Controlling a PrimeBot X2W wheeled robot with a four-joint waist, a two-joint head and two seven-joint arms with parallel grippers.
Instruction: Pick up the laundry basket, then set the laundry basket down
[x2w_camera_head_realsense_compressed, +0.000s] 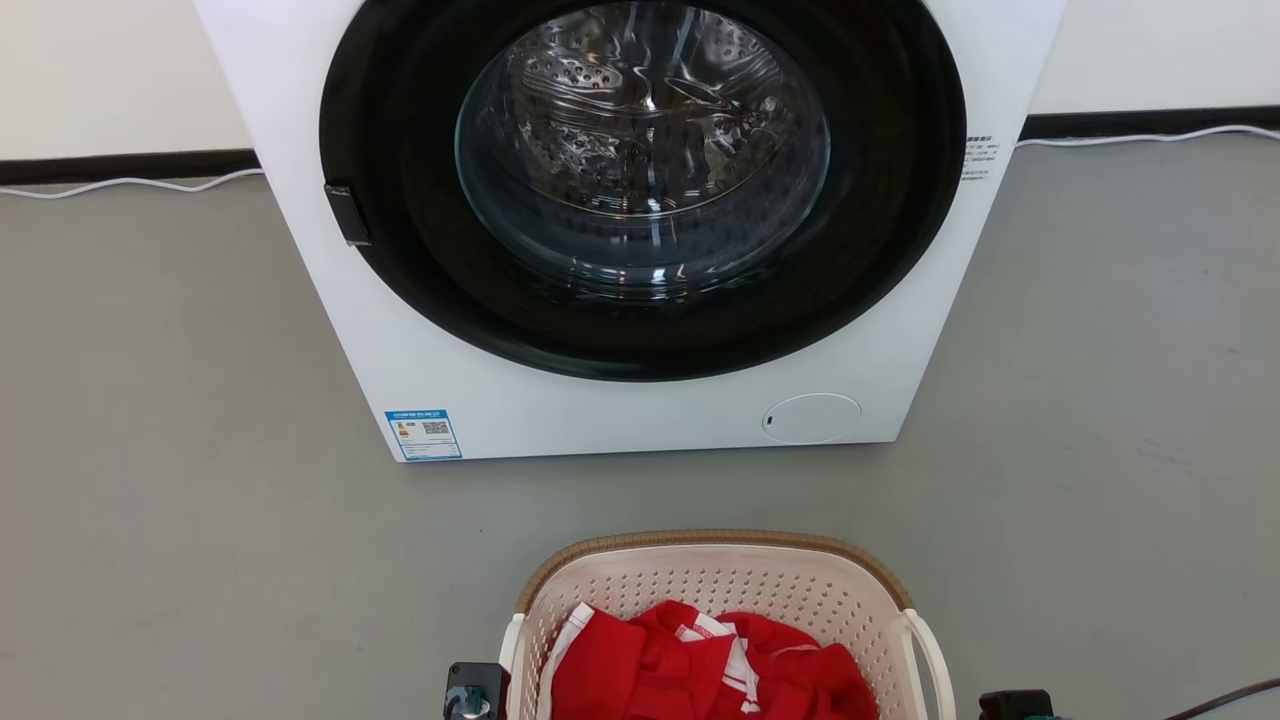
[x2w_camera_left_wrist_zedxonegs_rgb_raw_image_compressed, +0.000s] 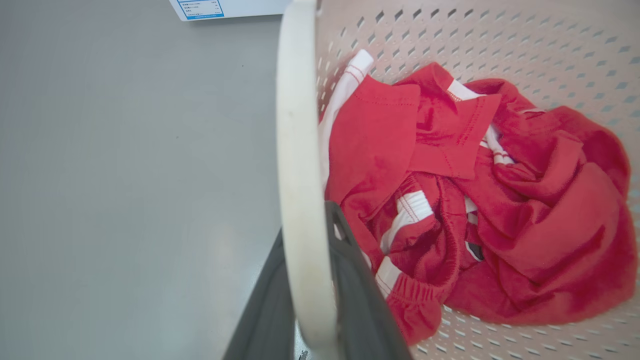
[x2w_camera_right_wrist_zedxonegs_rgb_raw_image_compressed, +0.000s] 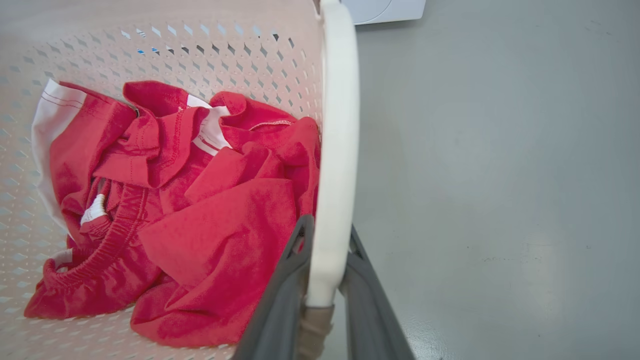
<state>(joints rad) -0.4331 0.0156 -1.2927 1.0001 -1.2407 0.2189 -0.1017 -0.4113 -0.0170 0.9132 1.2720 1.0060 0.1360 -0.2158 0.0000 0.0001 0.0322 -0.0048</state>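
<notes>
1. Washing machine (x2w_camera_head_realsense_compressed: 560, 410): one, with one blue label (x2w_camera_head_realsense_compressed: 423, 434) and one round cover (x2w_camera_head_realsense_compressed: 811, 418).
2. Laundry basket (x2w_camera_head_realsense_compressed: 720, 585): one.
3. White basket handles: two, a left handle (x2w_camera_left_wrist_zedxonegs_rgb_raw_image_compressed: 299, 175) and a right handle (x2w_camera_right_wrist_zedxonegs_rgb_raw_image_compressed: 337, 150).
4. Grippers: two, the left gripper (x2w_camera_left_wrist_zedxonegs_rgb_raw_image_compressed: 306, 225) and the right gripper (x2w_camera_right_wrist_zedxonegs_rgb_raw_image_compressed: 328, 227) (two dark fingers each).
5. Red clothes (x2w_camera_head_realsense_compressed: 700, 670): one heap (the number of pieces cannot be told).

Bright, even, diffuse light; shadows faint. Glare streaks on washer door glass (x2w_camera_head_realsense_compressed: 640, 150). Pale sheen on floor (x2w_camera_right_wrist_zedxonegs_rgb_raw_image_compressed: 525, 280) outboard of right gripper (x2w_camera_right_wrist_zedxonegs_rgb_raw_image_compressed: 327, 232). Its fingers (x2w_camera_right_wrist_zedxonegs_rgb_raw_image_compressed: 280, 300) soft-focus near lens; frame edges bowed.
</notes>
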